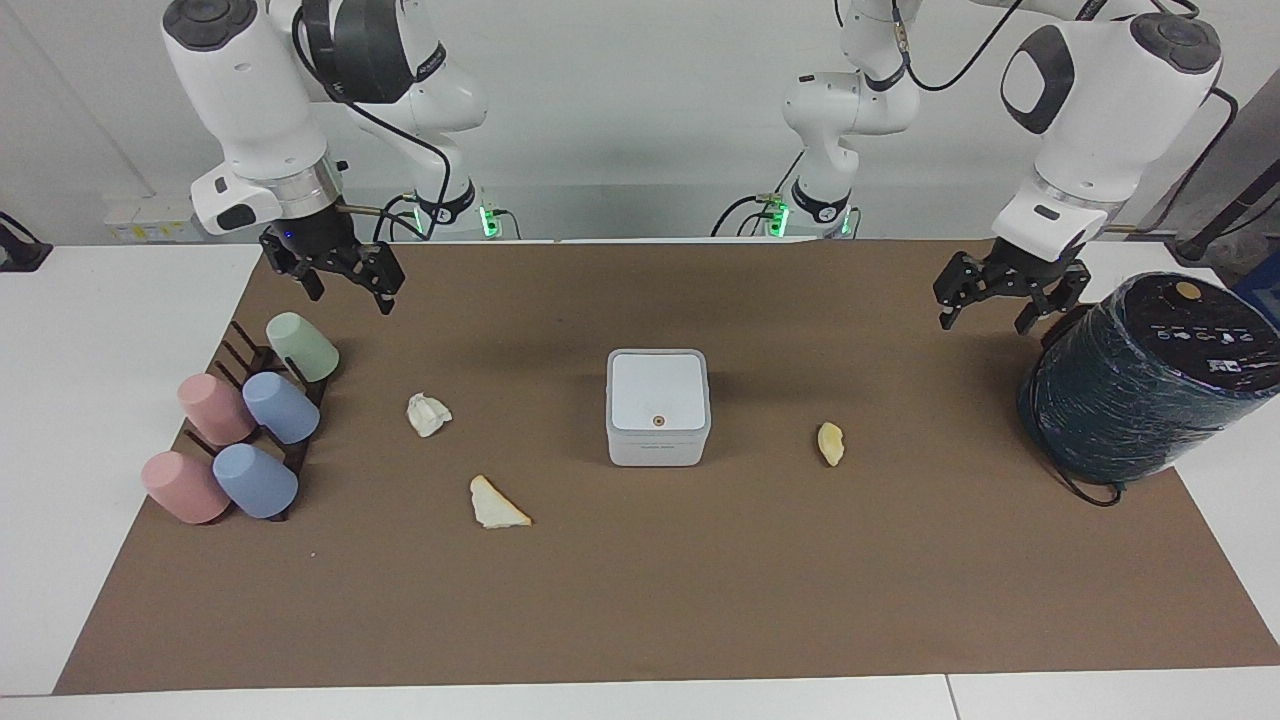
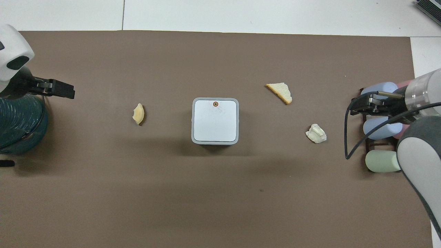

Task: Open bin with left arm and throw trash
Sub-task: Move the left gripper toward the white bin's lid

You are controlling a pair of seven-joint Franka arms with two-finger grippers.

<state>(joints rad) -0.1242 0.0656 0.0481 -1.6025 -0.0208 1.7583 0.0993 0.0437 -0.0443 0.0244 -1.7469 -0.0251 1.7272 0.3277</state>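
The bin [image 1: 658, 405] [image 2: 215, 120] is a small white square box with its lid down, standing mid-mat. Three bits of trash lie on the mat around it. A yellowish chunk [image 1: 830, 443] [image 2: 138, 113] lies toward the left arm's end. A crumpled tissue wad [image 1: 428, 414] [image 2: 316, 133] and a cream wedge [image 1: 495, 505] [image 2: 280, 91] lie toward the right arm's end. My left gripper [image 1: 990, 320] [image 2: 70, 91] hangs open and empty over the mat beside a dark cylinder. My right gripper [image 1: 350, 293] [image 2: 355, 109] hangs open and empty over the cup rack.
A large dark plastic-wrapped cylinder [image 1: 1140, 380] [image 2: 17, 124] stands at the left arm's end of the mat. Several pastel cups [image 1: 240, 430] [image 2: 382, 127] lie on a dark rack at the right arm's end. Brown mat [image 1: 640, 600] covers the table's middle.
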